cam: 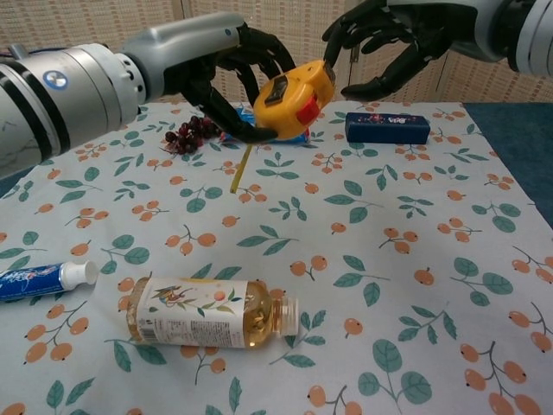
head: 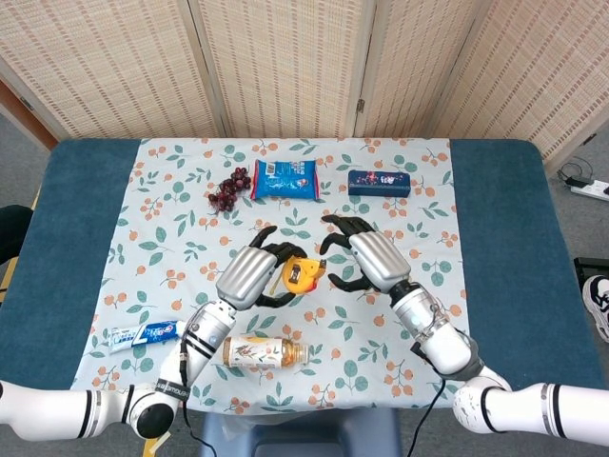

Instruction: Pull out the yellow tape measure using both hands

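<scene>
Chest view: tape measure [cam: 294, 98] almost fully in view at left hand's fingertips.

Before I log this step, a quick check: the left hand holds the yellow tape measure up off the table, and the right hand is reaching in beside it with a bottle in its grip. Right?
Not quite. The right hand holds nothing; its fingers are spread beside the tape measure. The bottle lies on the table, as the chest view shows. The left hand does hold the tape measure up off the table.

A chunky yellow plastic tape measure [cam: 293, 97] with a red button is lifted above the floral cloth, tilted, its thin yellow strap [cam: 242, 166] dangling straight down beneath the case.
</scene>
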